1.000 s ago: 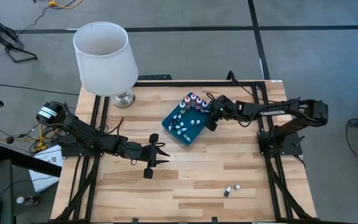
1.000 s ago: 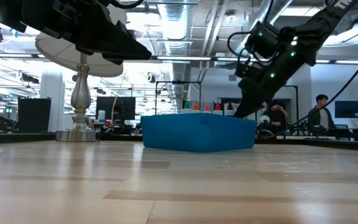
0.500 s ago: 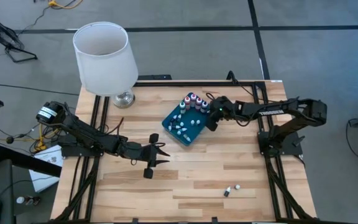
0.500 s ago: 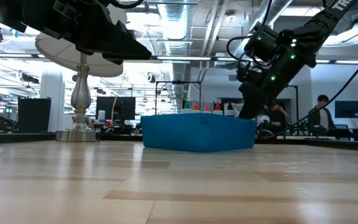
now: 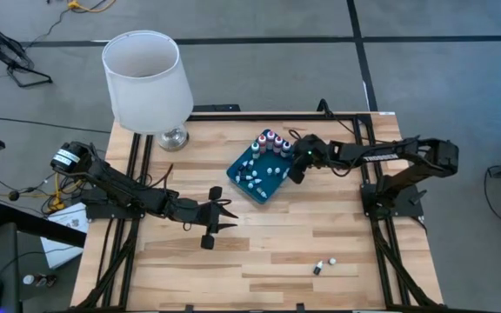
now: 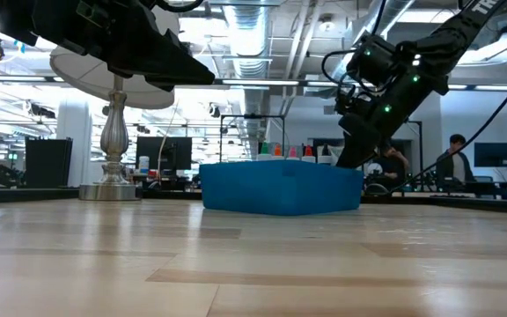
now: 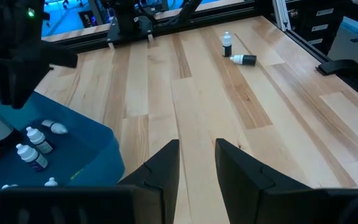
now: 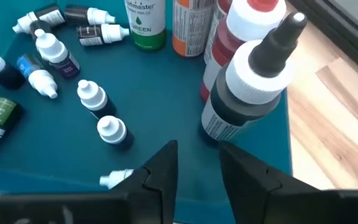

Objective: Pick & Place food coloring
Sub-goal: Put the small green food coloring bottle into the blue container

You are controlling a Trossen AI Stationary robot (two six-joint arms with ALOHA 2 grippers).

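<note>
Nearest the table's front edge, right of centre, two food coloring bottles (image 5: 323,265) are lying apart from the rest: one upright, one tipped with its long axis roughly front-back, cap end pointing to the back. These are judged not yet picked.

Mid-table, the left gripper (image 5: 223,216) is being held parked over bare wood, fingers slightly parted, nothing between them.

Farther back, the right gripper (image 5: 296,168) is being held at the right rim of the teal tray (image 5: 236,172). Its jaws are being opened compared with a second ago and nothing is seen between them, so a bottle is judged just released. The dark bottle (image 8: 247,93) standing just ahead of the fingers is upright, tip up.
</note>
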